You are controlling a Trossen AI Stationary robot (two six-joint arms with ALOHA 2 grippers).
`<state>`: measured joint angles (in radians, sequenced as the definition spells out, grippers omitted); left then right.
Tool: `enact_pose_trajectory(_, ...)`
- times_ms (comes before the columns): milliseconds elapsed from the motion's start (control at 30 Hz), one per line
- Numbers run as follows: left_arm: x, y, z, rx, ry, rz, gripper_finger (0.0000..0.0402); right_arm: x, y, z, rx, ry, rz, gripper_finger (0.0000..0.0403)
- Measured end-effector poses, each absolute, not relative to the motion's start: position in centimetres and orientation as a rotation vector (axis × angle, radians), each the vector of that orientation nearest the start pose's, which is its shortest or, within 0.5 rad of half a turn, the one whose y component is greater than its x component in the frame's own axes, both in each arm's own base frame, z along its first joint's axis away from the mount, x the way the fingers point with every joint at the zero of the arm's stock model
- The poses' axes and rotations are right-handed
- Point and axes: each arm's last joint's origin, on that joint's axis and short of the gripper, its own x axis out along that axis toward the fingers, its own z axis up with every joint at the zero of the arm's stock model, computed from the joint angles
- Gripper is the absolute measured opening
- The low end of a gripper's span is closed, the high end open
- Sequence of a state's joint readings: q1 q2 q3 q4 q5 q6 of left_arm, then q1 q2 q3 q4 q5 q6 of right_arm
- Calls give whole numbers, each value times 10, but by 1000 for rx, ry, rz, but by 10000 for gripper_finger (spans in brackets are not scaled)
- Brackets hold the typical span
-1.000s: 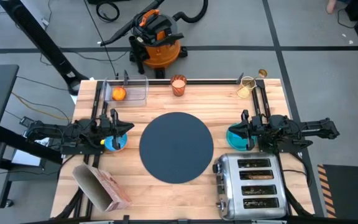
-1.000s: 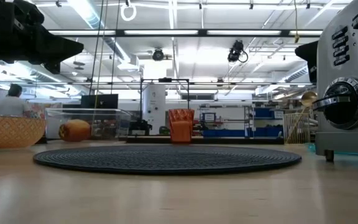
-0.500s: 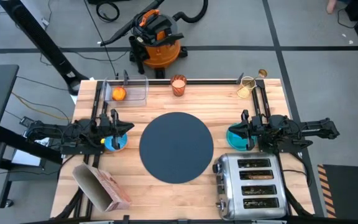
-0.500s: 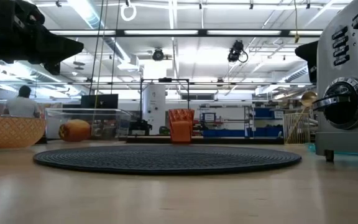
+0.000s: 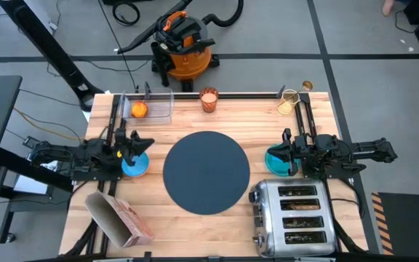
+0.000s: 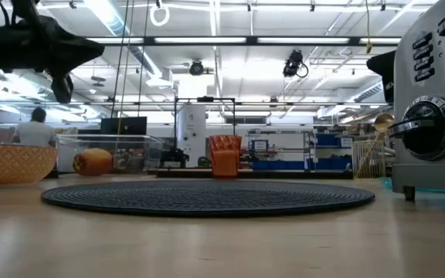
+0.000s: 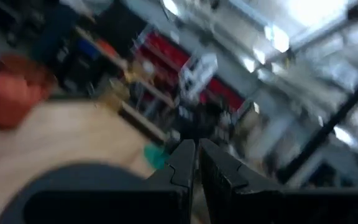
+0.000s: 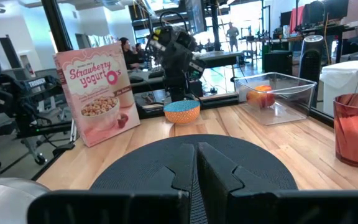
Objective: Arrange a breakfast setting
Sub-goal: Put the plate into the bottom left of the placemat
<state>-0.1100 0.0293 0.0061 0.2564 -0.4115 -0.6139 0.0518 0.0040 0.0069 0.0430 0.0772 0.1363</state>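
Left end effector (image 5: 142,143) has swung since a sec ago: was straight over the bowl (image 5: 135,165), now angled toward the desk's far side, w/ more of the bowl showing. Jaws closed, nothing held, not touching the bowl as far as the high view shows. Right end effector (image 5: 288,152) unchanged, closed & empty, parked over the plate (image 5: 276,160), just beside the toaster (image 5: 294,215).

Mat (image 5: 206,172) sits mid-desk, bare. Fruit (image 5: 139,109) in a clear tub (image 5: 150,106) at the far left; cup (image 5: 208,100) at the far edge; cereal box (image 5: 118,217) lies near left.

Step, prob.: very start, nothing on the mat yet. Next move likely needs the left end effector to open, drop onto the bowl's rim, then carry it to the mat.
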Motion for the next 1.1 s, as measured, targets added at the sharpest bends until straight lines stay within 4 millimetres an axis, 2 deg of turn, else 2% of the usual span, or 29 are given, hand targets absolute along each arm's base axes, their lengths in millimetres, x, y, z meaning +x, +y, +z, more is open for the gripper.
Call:
enact_pose_trajectory(133,96,1,199,-624,-406,205,28,97,2,173,69,-77,-42,29)
enact_pose_trajectory(300,108,0,217,-523,-330,258,14,95,-1,186,96,-225,-136,29)
enact_pose_trajectory(500,134,-2,235,-478,-219,318,11,91,-8,193,299,-331,-354,29)
enact_pose_trajectory(667,161,-3,263,-405,-155,369,10,90,-9,205,387,-361,-374,23)
enact_pose_trajectory(800,187,3,282,-382,-88,432,10,90,-8,231,416,-359,-339,7)
enact_pose_trajectory(933,208,14,300,-385,-94,490,10,93,-7,262,455,-223,-332,7)
enact_pose_trajectory(1100,220,22,325,-408,-152,516,9,100,-7,294,553,117,-416,5)
